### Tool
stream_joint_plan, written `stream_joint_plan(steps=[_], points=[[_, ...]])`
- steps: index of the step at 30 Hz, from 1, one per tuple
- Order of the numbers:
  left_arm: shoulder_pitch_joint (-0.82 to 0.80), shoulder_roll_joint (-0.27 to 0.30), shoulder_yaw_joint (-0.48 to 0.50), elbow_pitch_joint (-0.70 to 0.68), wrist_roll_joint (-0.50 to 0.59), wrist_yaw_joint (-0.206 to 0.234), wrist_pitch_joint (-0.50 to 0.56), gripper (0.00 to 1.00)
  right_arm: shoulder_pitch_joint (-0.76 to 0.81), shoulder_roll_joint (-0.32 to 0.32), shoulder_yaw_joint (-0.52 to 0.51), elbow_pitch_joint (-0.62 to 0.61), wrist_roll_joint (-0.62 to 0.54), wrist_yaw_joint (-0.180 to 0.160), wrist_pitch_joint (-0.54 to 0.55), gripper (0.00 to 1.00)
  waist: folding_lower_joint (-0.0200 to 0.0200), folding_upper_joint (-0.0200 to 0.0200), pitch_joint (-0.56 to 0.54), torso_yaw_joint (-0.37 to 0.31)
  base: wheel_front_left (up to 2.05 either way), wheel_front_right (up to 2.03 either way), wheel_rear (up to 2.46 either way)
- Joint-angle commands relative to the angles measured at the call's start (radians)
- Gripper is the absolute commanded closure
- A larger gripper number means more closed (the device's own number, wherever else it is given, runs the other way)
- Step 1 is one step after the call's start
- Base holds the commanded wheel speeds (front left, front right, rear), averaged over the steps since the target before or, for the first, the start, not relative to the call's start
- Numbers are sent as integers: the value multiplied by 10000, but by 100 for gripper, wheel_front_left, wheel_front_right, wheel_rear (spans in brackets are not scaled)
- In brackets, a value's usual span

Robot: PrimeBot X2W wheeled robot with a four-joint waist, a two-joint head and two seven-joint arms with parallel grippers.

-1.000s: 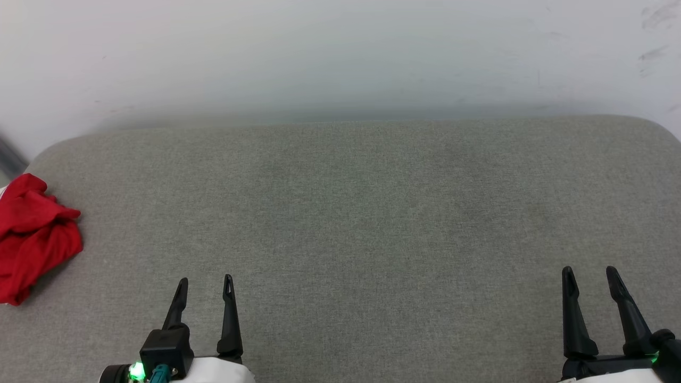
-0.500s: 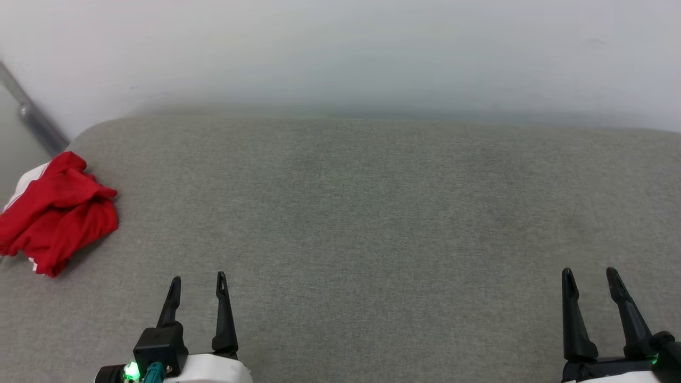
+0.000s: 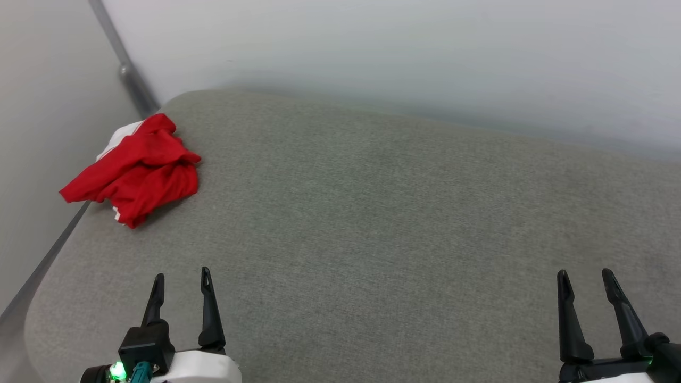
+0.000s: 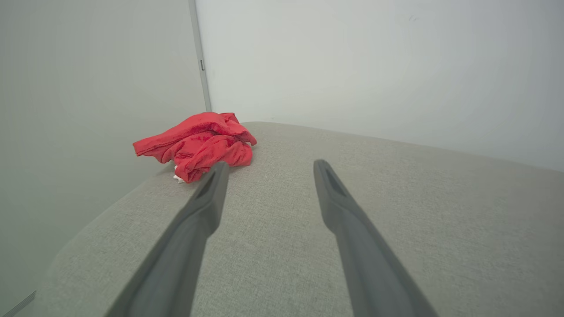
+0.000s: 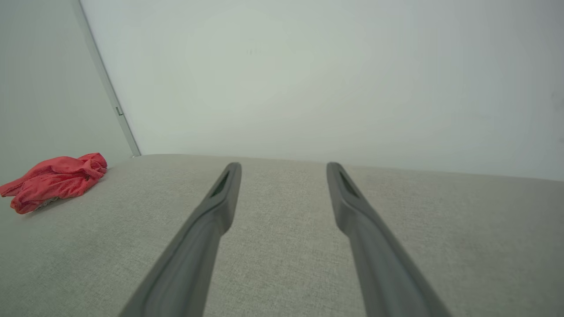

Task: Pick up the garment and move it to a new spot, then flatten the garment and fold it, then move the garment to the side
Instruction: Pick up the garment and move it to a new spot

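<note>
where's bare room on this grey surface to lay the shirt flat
The grey surface is bare from the left gripper across to the right gripper and back to the wall. Only its far left corner is crowded, by the crumpled garment.

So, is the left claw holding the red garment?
No, the left claw is open and empty; the garment lies crumpled well ahead of it.

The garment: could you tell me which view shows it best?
The head view: the garment is seen whole from above, white trim included. The left wrist view shows it side-on; the right wrist view, small at the left edge.
</note>
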Motion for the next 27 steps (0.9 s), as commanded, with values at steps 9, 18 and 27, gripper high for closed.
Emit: stream_joint_plan(steps=[9,18,27], points=[[92,-9,133,-238,-130,301,-28,0,162,-16,78,-107,-153,-3,-21,0,0,0,50,1377,0,0,0],[226,-9,264,-180,-123,212,-28,0,165,-16,188,-62,-175,-3,-21,0,0,0,-18,1937,0,0,0],[-404,34,896,187,10,-278,-28,0,10,-16,265,-148,-359,-3,-21,0,0,0,183,1858,0,0,0]])
